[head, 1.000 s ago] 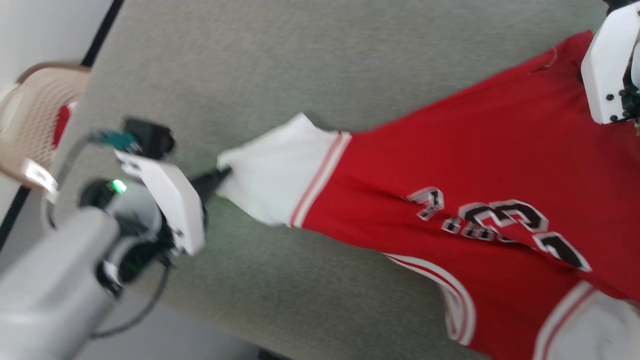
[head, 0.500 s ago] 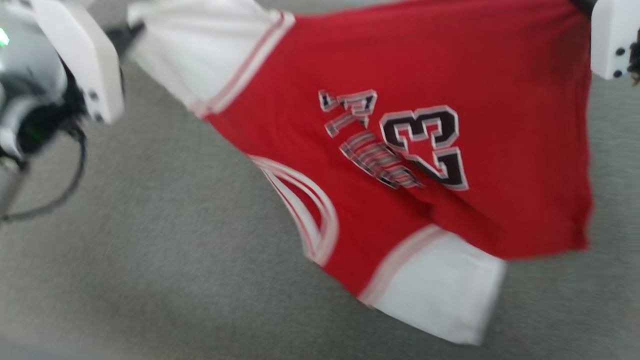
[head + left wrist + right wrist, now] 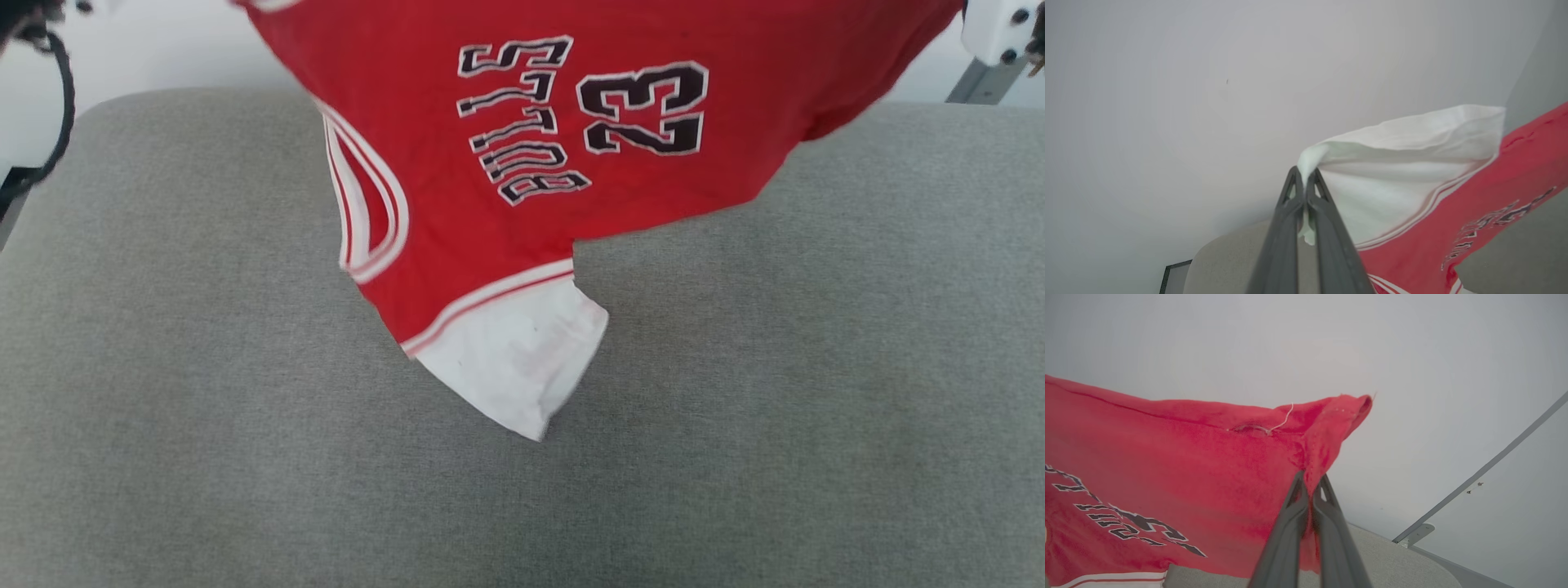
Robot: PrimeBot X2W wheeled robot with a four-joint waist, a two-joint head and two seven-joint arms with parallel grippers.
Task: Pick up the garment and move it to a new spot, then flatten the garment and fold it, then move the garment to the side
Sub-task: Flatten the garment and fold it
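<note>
Head view, garment (image 3: pixel 498 220) above grey cushion (image 3: pixel 816 408)

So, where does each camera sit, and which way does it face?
Head view: on the head, facing down at the garment over the grey cushion; a white housing shows upper right.
Left wrist view: on that wrist, facing a pale wall; left gripper shut on the white sleeve.
Right wrist view: on that wrist, facing the wall; right gripper shut on a red corner.
Shared: both wrist views show the black lettering.
</note>
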